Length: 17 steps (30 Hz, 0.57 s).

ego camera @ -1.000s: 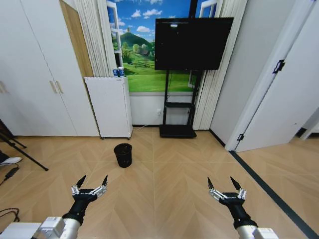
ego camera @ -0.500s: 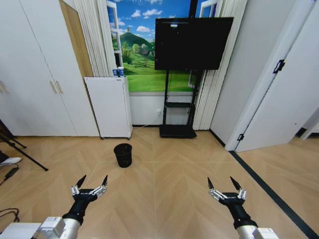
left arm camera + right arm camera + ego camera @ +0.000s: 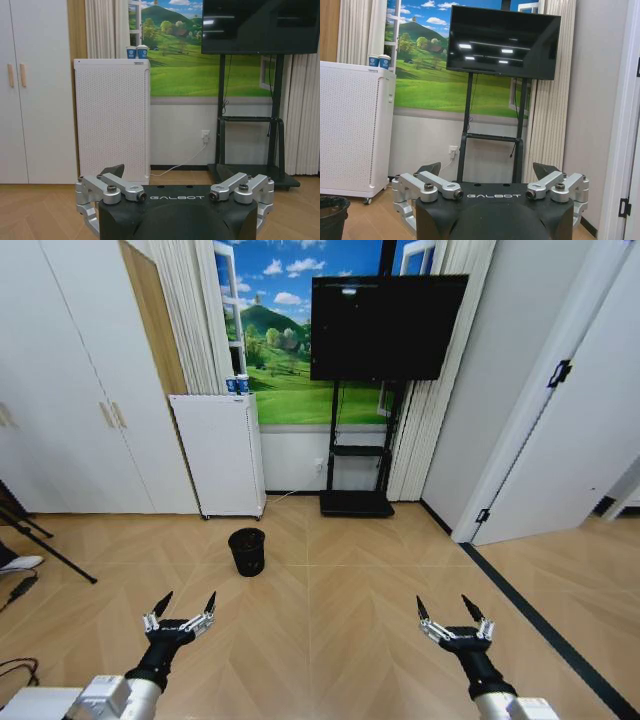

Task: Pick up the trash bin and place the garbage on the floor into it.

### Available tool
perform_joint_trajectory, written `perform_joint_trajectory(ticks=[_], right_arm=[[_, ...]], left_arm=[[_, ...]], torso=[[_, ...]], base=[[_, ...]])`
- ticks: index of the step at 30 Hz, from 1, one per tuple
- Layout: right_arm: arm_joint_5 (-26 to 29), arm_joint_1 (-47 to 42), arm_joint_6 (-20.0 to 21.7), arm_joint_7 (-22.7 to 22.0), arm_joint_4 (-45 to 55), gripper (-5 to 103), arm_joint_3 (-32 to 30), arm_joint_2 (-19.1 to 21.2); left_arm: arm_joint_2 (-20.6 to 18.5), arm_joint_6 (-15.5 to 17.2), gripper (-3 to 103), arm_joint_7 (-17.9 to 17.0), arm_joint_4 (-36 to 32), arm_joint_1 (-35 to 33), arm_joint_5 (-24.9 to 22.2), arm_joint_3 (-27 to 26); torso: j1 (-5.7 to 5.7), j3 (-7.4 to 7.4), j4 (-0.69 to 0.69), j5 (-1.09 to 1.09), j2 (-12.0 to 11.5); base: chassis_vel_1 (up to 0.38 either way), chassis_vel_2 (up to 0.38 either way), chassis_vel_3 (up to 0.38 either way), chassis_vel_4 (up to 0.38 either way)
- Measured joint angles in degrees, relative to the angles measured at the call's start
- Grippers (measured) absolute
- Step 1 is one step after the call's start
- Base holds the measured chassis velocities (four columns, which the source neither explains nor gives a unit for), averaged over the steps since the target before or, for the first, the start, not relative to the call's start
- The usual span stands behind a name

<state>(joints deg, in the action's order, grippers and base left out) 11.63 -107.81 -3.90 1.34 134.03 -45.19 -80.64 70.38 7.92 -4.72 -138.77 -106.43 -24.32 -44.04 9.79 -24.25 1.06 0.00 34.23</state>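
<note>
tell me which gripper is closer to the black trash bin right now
Left. The left gripper hangs open just short of the trash bin, slightly to its left. The right gripper, also open, is well off to the bin's right.

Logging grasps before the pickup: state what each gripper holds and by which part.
Nothing is held. The left gripper and right gripper both hang open above bare floor, well short of the trash bin.
</note>
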Motion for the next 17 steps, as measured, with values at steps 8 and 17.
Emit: perform_joint_trajectory(ticks=[8,17], right_arm=[[0.00,0.00,0.00,0.00,0.00,100,0.00,0.00],[0.00,0.00,0.00,0.00,0.00,100,0.00,0.00]], left_arm=[[0.00,0.00,100,0.00,0.00,0.00,0.00,0.00],[0.00,0.00,100,0.00,0.00,0.00,0.00,0.00]], torso=[[0.00,0.00,0.00,0.00,0.00],[0.00,0.00,0.00,0.00,0.00]], base=[[0.000,0.000,0.000,0.000],[0.000,0.000,0.000,0.000]])
